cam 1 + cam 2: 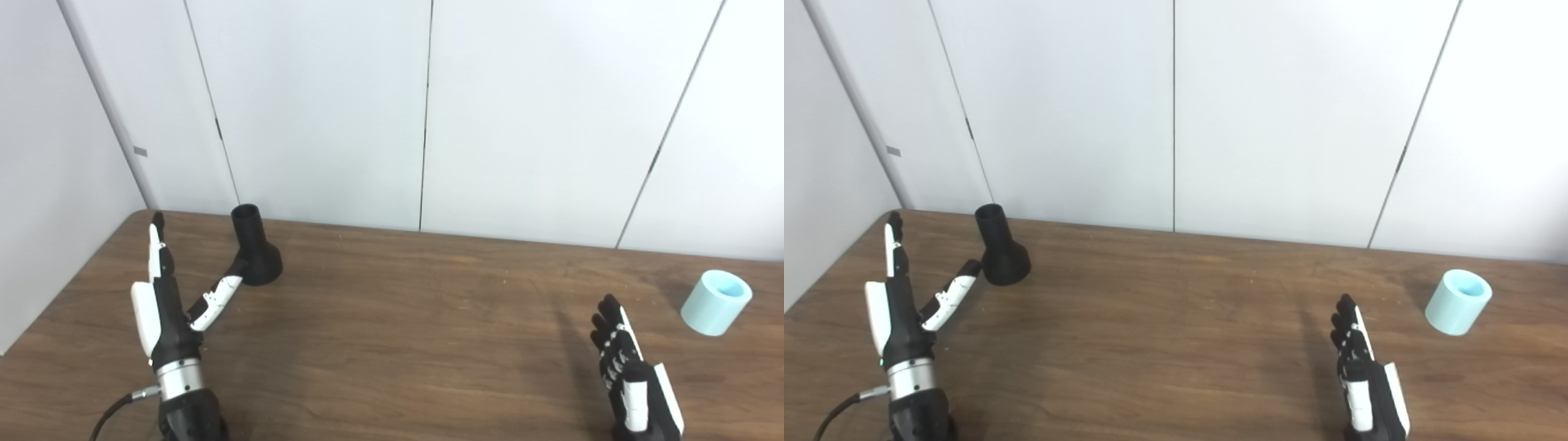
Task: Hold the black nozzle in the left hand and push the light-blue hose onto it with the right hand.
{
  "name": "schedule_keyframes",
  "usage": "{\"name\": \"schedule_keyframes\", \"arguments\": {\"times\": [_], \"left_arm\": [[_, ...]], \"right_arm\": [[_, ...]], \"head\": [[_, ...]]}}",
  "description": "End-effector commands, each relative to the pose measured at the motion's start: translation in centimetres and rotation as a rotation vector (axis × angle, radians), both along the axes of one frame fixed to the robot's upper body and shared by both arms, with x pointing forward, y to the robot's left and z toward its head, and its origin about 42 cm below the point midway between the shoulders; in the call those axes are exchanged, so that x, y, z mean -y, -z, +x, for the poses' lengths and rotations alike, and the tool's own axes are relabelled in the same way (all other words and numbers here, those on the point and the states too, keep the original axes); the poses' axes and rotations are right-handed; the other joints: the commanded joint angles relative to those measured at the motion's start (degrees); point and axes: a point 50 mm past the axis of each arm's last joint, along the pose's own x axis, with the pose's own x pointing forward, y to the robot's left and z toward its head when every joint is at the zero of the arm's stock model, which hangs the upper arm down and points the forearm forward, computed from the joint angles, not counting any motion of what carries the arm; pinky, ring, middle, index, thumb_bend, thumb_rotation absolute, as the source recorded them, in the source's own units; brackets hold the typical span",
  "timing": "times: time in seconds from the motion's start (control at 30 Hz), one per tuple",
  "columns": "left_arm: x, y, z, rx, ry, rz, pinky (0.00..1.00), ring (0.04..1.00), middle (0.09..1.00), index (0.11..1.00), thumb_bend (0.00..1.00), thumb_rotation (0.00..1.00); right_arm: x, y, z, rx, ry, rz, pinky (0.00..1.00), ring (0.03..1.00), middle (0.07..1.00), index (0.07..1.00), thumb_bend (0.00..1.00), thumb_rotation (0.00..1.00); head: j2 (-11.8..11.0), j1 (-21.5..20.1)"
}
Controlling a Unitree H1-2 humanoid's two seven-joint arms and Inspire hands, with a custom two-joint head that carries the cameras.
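Currently left robot hand (164, 306) spread wide, thumb near black nozzle (255, 246); right robot hand (631, 373) open, empty

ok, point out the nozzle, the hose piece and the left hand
black nozzle (256, 251), left eye view, on its flared body.
light-blue hose (713, 305), left eye view, on its outer wall.
left hand (899, 312), right eye view, on the palm.

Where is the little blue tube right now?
The light-blue hose sits on the table at the far right, near the back wall, a little beyond the open right hand, which isn't touching it.
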Motion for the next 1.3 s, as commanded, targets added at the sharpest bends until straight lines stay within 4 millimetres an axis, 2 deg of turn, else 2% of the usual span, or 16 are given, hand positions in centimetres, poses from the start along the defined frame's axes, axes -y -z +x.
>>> {"name": "schedule_keyframes", "arguments": {"times": [0.0, 0.07, 0.2, 0.3, 0.4, 0.63, 0.83, 1.0, 1.27], "left_arm": [[-1.5, -0.5, 1.5, -0.049, 0.016, 0.002, 1.0, 1.0, 1.0, 1.0, 0.92, 0.6], [-2.4, -0.9, 2.7, -0.1, 0.037, 0.0, 1.0, 1.0, 1.0, 1.0, 0.95, 0.56], [-4.2, -1.1, 4.4, -0.17, 0.099, 0.019, 1.0, 1.0, 1.0, 1.0, 0.95, 0.52], [-5.6, -0.8, 5.6, -0.21, 0.139, 0.04, 0.97, 1.0, 0.936, 0.983, 0.95, 0.54], [-6.1, -0.6, 6.6, -0.242, 0.157, 0.088, 0.94, 0.967, 0.89, 0.929, 0.97, 0.57], [-6.4, -0.9, 8.3, -0.284, 0.206, 0.149, 1.0, 0.911, 0.873, 0.87, 0.98, 0.59], [-6.3, -1.2, 9.6, -0.342, 0.207, 0.205, 1.0, 0.932, 0.869, 0.846, 0.98, 0.57], [-6.1, -0.9, 10.7, -0.4, 0.203, 0.29, 1.0, 0.948, 0.889, 0.821, 0.9, 0.56], [-5.5, -0.5, 12.2, -0.489, 0.209, 0.262, 1.0, 0.936, 0.862, 0.749, 0.83, 0.52]], "right_arm": [[-0.1, 2.3, -1.6, -0.085, 0.017, 0.008, 0.98, 1.0, 1.0, 1.0, 0.69, 1.0], [-0.2, 2.2, -1.6, -0.084, 0.018, 0.011, 0.98, 1.0, 1.0, 1.0, 0.69, 1.0], [-0.4, 2.0, -1.7, -0.084, 0.021, 0.011, 0.98, 1.0, 1.0, 1.0, 0.69, 1.0], [-0.5, 1.9, -1.7, -0.085, 0.023, 0.01, 0.98, 1.0, 1.0, 1.0, 0.7, 1.0], [-0.5, 1.9, -1.7, -0.087, 0.025, 0.009, 0.98, 1.0, 1.0, 0.999, 0.7, 1.0], [-0.6, 1.8, -1.7, -0.09, 0.028, 0.007, 0.98, 1.0, 1.0, 0.995, 0.7, 1.0], [-0.8, 1.7, -1.7, -0.094, 0.032, 0.009, 0.98, 1.0, 1.0, 0.993, 0.69, 1.0], [-1.0, 1.6, -1.8, -0.096, 0.036, 0.012, 0.98, 1.0, 1.0, 0.993, 0.68, 1.0], [-1.4, 1.3, -2.0, -0.093, 0.036, 0.012, 0.97, 1.0, 1.0, 0.992, 0.68, 1.0]], "head": [[0.08, -0.11], [0.24, -0.43], [0.62, -0.78], [0.78, -0.93], [0.9, -1.08], [1.29, -1.66], [1.55, -2.1], [1.9, -2.55], [2.47, -3.62]]}}
